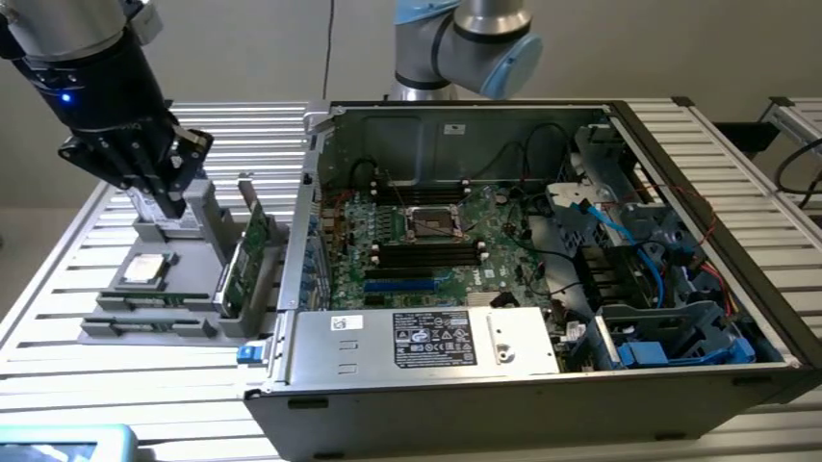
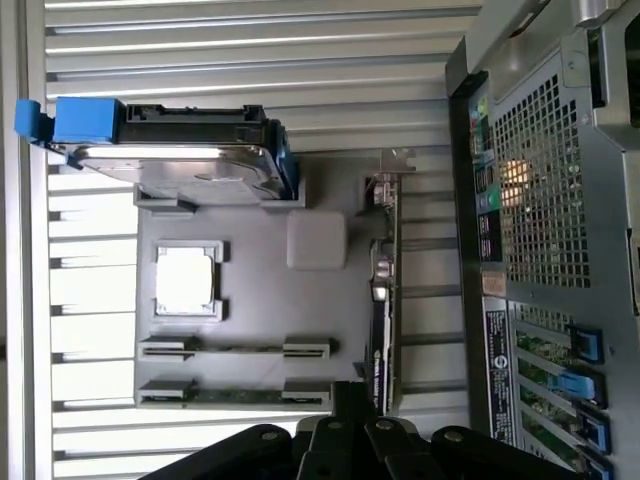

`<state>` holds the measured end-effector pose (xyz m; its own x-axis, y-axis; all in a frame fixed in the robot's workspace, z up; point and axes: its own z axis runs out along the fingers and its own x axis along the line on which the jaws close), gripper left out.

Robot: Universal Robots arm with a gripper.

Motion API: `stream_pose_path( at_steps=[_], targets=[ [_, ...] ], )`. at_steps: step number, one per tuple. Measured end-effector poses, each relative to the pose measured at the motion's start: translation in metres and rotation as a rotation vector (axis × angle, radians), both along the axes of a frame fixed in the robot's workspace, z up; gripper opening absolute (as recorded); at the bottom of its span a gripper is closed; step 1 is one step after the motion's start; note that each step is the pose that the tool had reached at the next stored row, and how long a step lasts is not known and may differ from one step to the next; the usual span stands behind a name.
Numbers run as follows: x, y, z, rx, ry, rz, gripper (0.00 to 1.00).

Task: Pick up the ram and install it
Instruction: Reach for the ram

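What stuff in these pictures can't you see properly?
1. Ram sticks: edge-on in the gray tray in the wrist view, so chips and label are hidden.
2. Hard drive: partly behind the hand in the exterior view.
3. Memory slots: out of sight in the wrist view.
4. Computer case: cut off by the wrist view's edge.

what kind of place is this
Likely a robotics lab bench for computer assembly: an open grey metal computer case, a grey parts tray beside it, a slatted aluminium table under both.
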<state>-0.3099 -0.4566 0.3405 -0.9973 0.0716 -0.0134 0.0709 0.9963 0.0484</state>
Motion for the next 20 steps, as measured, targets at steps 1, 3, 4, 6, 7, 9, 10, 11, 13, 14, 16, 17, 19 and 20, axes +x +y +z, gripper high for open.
stream_pose_path(
  at_steps=[1,3,4,6,7,9,10,11,13,14,16,17,19,20],
  targets=[
    [-0.004,-0.001,-0.0017,-0.0001,0.0005,0.0,0.11],
    [-0.01,-0.0031,-0.0047,0.0,0.0014,0.0,0.11],
    [-0.014,-0.004,-0.0062,0.0,0.002,0.0,0.11],
    [-0.02,-0.0057,-0.009,0.0,0.003,0.0,0.11],
    [-0.023,-0.0064,-0.0104,0.0,0.0032,0.0,0.11],
    [-0.029,-0.0076,-0.0123,-0.0001,0.0033,0.0,0.11],
    [-0.031,-0.0083,-0.0131,-0.0001,0.0033,0.0,0.11],
    [-0.034,-0.0089,-0.0139,-0.0003,0.0033,0.0,0.11],
    [-0.038,-0.0105,-0.0153,-0.0005,0.0033,0.0,0.11],
    [-0.04,-0.0113,-0.0162,-0.001,0.0033,0.0,0.11],
    [-0.044,-0.0126,-0.0179,-0.0025,0.0033,0.0,0.11],
    [-0.045,-0.0133,-0.0188,-0.0032,0.0033,0.0,0.11],
    [-0.047,-0.0141,-0.0202,-0.0049,0.0033,0.0,0.11],
    [-0.047,-0.0144,-0.0205,-0.0054,0.0033,0.0,0.11]
  ],
)
